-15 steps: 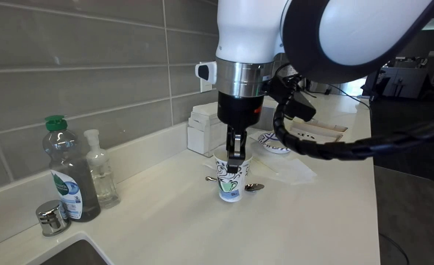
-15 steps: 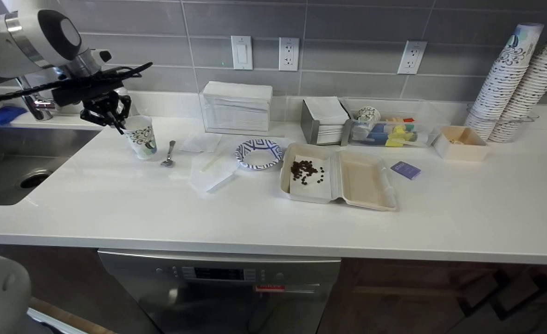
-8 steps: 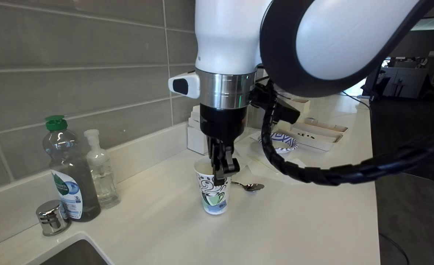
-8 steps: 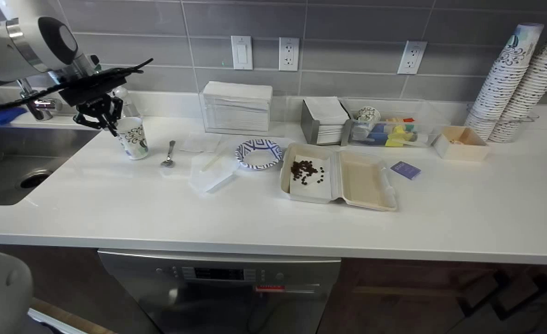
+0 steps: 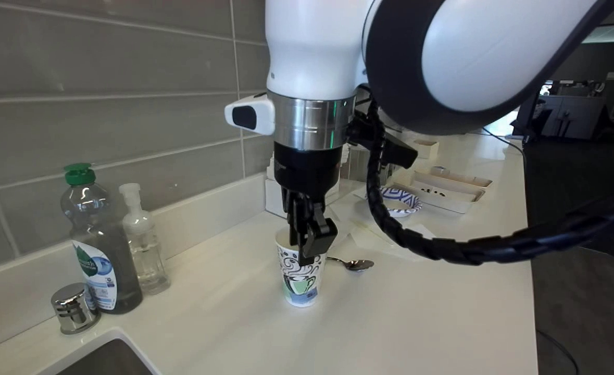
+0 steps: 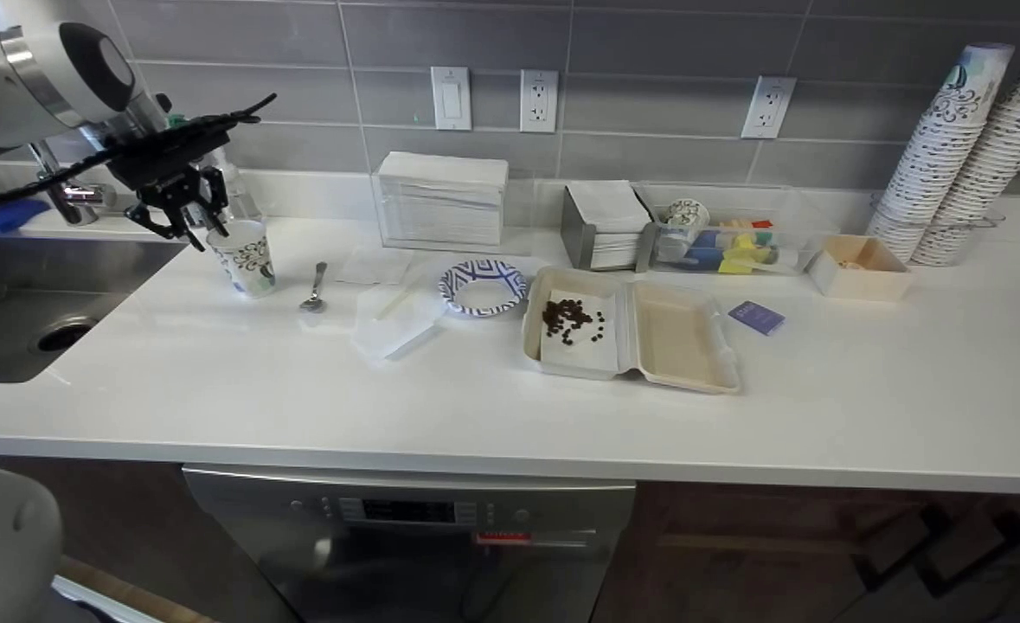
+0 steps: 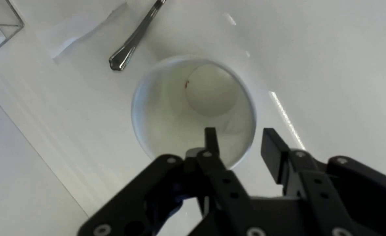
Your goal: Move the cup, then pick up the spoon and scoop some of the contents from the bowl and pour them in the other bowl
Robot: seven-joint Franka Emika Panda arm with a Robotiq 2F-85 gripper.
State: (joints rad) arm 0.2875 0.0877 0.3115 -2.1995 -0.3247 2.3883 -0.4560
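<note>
My pincer stands partly spread, its two black fingers plainly apart, and I have hold of nothing. The wrist view shows the rim of the paper cup passing through the space I leave: one finger hangs over the cup's mouth, the other just outside its wall, with a gap between the rim and each. The cup stands mouth up on the white counter right beneath me, a tiny reddish speck low inside it.

Past the cup from my fingers, just beside it, lies the spoon, thin and of shiny metal, its handle end toward the tiled wall and its scoop away from there. Farther out on that same side, thin white papers lie on the counter, and the blue-patterned bowl sits by them, whether partly on one I cannot tell. Beyond the bowl lies an unfolded takeout box; dark little bits are scattered on a white sheet in the half nearer to me. Farthest from me, near the wall, stand tall cup stacks. Closer in, also by the wall, is a clear holder of white napkins.

On my other side is the metal sink, and near it, toward the wall, a green-capped bottle and a clear pump bottle stand close together.
</note>
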